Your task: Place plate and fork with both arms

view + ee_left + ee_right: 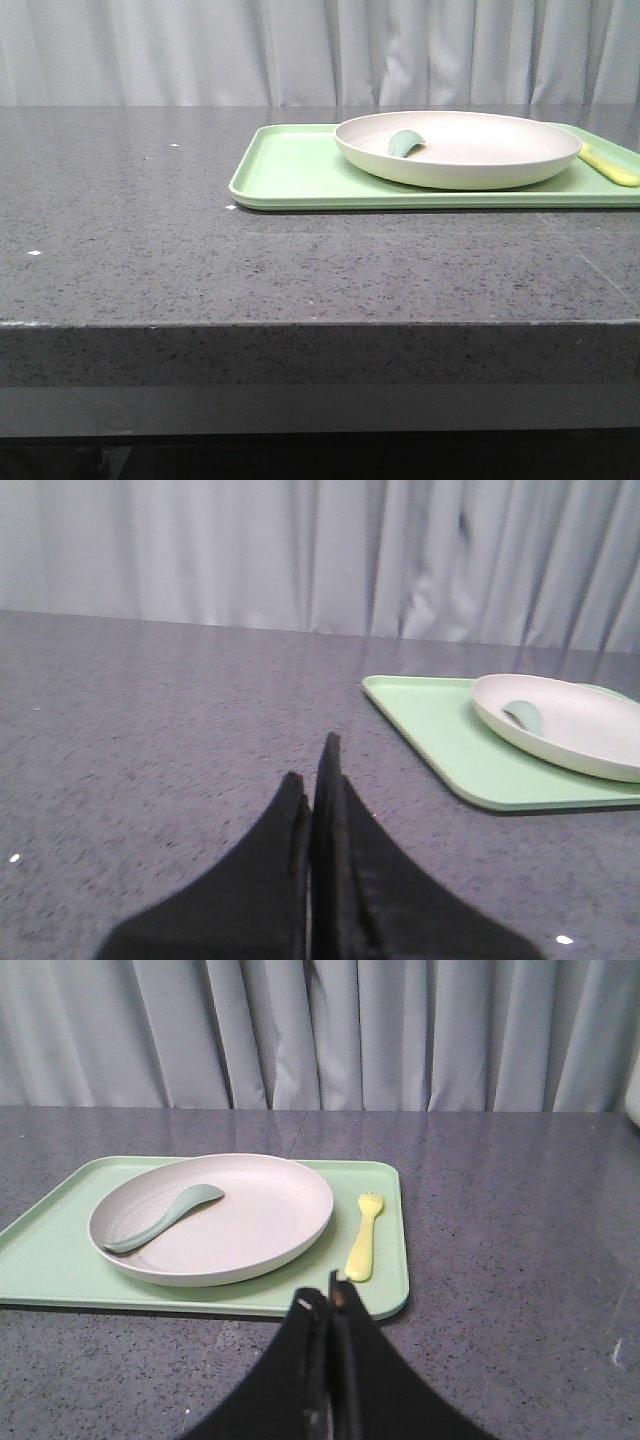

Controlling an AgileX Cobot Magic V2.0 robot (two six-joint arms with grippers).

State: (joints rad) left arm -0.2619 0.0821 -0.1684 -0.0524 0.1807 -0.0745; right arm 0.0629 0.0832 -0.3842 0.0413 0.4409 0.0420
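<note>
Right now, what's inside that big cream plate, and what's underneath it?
Inside the plate lies a green spoon, its handle resting against the rim. Under the plate is a light green tray. The tray surface beneath the plate is covered, so unseen.

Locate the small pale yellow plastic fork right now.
The small pale yellow plastic fork lies on the flat light green tray, just right of the round cream plate, not touching it.

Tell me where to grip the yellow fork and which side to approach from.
Grip the fork around mid-handle, coming straight down from above with the right gripper. It lies flat on the tray, its thin handle clear of the plate, tines pointing away from the robot. Closing across that narrow width looks easiest.
</note>
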